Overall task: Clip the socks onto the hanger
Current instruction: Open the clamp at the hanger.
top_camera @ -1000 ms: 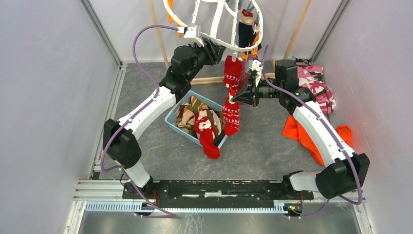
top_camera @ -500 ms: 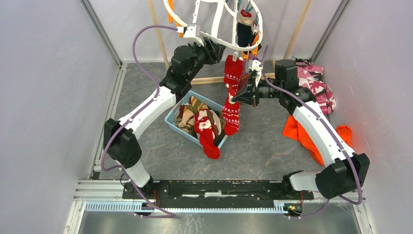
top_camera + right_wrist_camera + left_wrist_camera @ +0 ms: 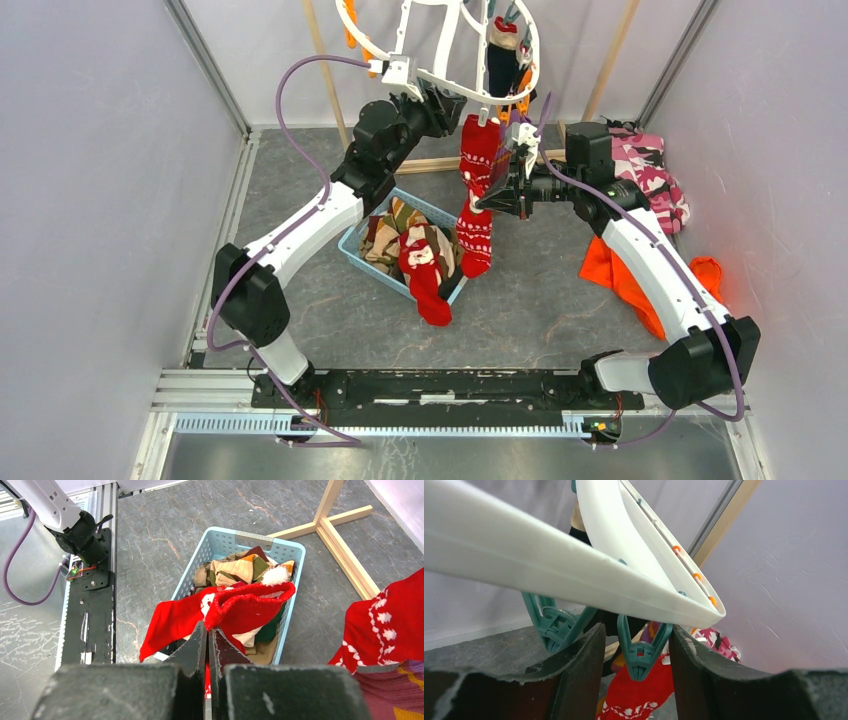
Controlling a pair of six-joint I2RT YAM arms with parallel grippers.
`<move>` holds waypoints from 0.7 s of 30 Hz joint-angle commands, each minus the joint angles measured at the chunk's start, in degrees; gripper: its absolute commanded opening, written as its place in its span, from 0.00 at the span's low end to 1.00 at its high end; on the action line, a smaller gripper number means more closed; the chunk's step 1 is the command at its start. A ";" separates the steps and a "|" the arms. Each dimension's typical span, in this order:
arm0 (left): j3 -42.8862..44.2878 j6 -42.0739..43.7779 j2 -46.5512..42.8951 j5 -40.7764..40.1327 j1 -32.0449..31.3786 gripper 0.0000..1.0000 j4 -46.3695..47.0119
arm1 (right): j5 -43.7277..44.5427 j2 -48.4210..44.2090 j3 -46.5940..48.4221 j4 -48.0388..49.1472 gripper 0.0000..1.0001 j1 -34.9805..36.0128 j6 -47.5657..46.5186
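Grey stone-look floor, pale lilac walls. The white hanger (image 3: 441,82) hangs at the back. Beneath its rim the left claw (image 3: 636,629) stands open astride a teal clip (image 3: 641,655). The right claw (image 3: 496,195) is closed, pinching a red sock (image 3: 475,232) that dangles under that clip, above the basket (image 3: 352,252). The step looks like clipping this sock. Next, squeeze the clip open and feed the sock's top in.

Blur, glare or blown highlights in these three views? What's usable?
Left wrist: the white plastic oval hanger frame fills the top, bright with little detail; the teal clip between the dark fingers is sharp. Right wrist: the fingers pinching the red white-patterned sock are soft, the light blue basket and grey floor crisp. Top external: even light, the orange cloth oversaturated.
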 commanded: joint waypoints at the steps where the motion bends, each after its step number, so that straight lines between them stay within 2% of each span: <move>1: -0.84 2.88 -3.13 0.82 -0.49 0.56 3.25 | -1.14 -1.81 0.35 1.54 0.00 -0.29 0.61; 14: 0.49 3.80 -2.35 -1.04 -0.66 0.53 3.60 | -1.31 -1.91 0.48 1.59 0.00 -0.25 0.72; 17: 0.98 3.94 -1.99 -1.52 -0.66 0.48 3.56 | -1.32 -1.94 0.34 1.57 0.00 -0.30 0.72; 21: 1.72 4.03 -1.77 -1.54 -0.66 0.47 3.60 | -1.32 -1.94 0.31 1.62 0.00 -0.25 0.70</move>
